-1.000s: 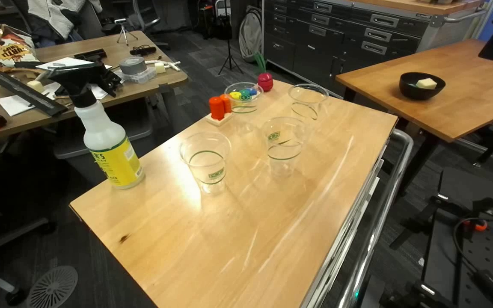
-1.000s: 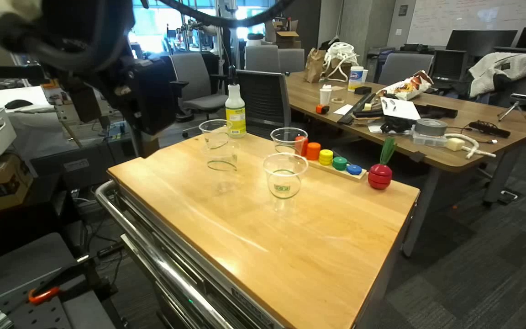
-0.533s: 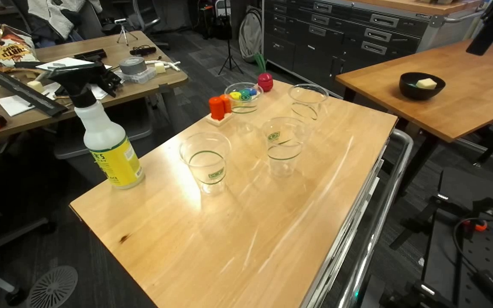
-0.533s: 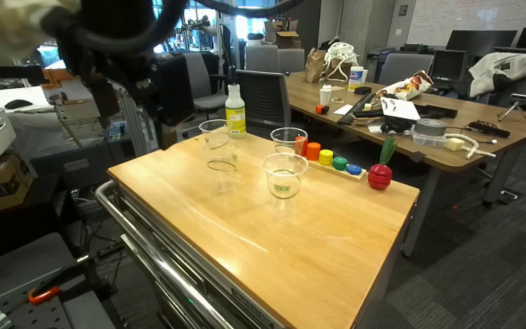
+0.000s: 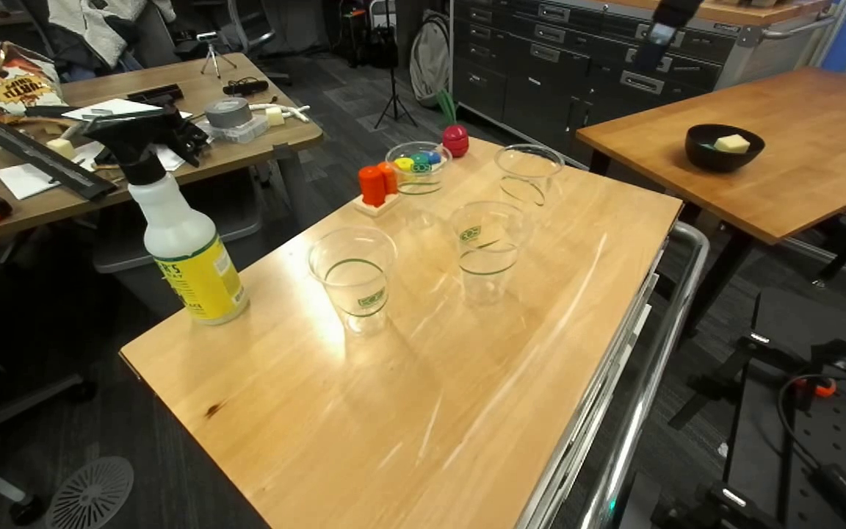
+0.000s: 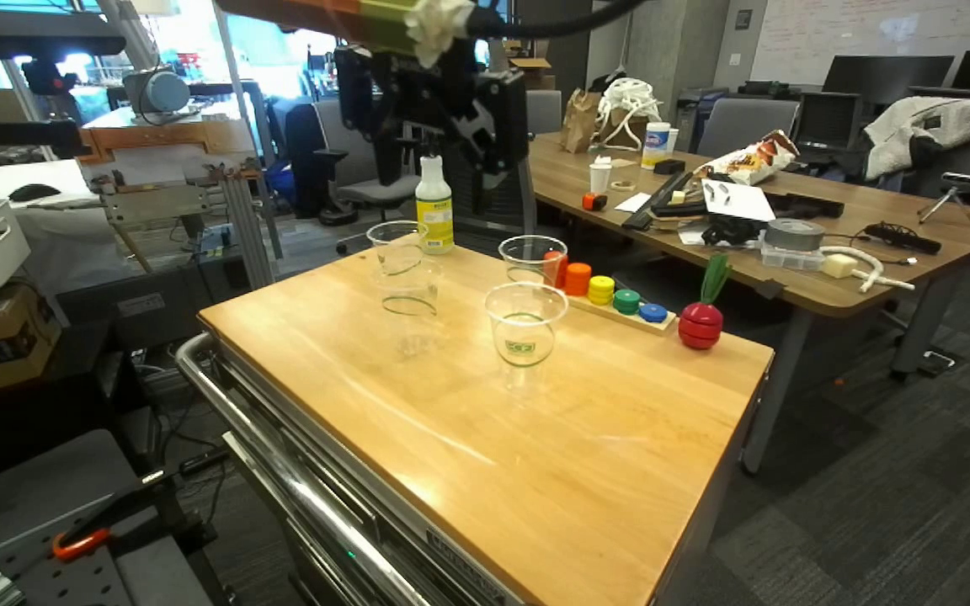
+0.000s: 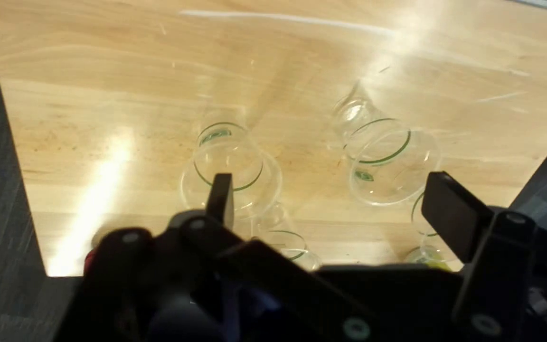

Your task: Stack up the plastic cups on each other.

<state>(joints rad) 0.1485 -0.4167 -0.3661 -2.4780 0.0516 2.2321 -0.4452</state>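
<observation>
Yellow-labelled spray bottle (image 5: 206, 283) upright on the wooden tabletop (image 5: 364, 441), near its edge. Four clear plastic cups (image 7: 392, 161) share that surface, each mouth up, each standing singly. First cup (image 5: 355, 283): nearest the bottle, green band round its wall. Second cup (image 5: 487, 253): next out from the bottle, on the side of the metal rail (image 6: 287, 478). Third cup (image 5: 420, 185): farther off from the bottle, beside the row of coloured blocks (image 6: 602, 290), which shows through its wall. Fourth cup (image 6: 525, 328): farthest from the bottle. Red toy radish (image 6: 700, 326): past the blue end of the blocks, well apart from the bottle, green leaves up.

Gripper (image 7: 333, 206): jaws spread wide, nothing in hold, higher than the cups. In an exterior view the robot arm (image 6: 367, 18) hangs overhead, gripper in line with the bottle's head. In the wrist view one finger (image 7: 221, 197) crosses the fourth cup's rim and the other partly covers the first; clear plastic on pale wood reads poorly there, but both look clear of the cups.

Off the tabletop: black bowl (image 5: 713, 160) on a separate table (image 5: 819, 132), well away from the bottle, pale block (image 5: 731, 143) in it. Snack bag (image 5: 23, 87) and grey tape roll (image 5: 228, 112) on the desk (image 5: 291, 131) beyond the bottle.
</observation>
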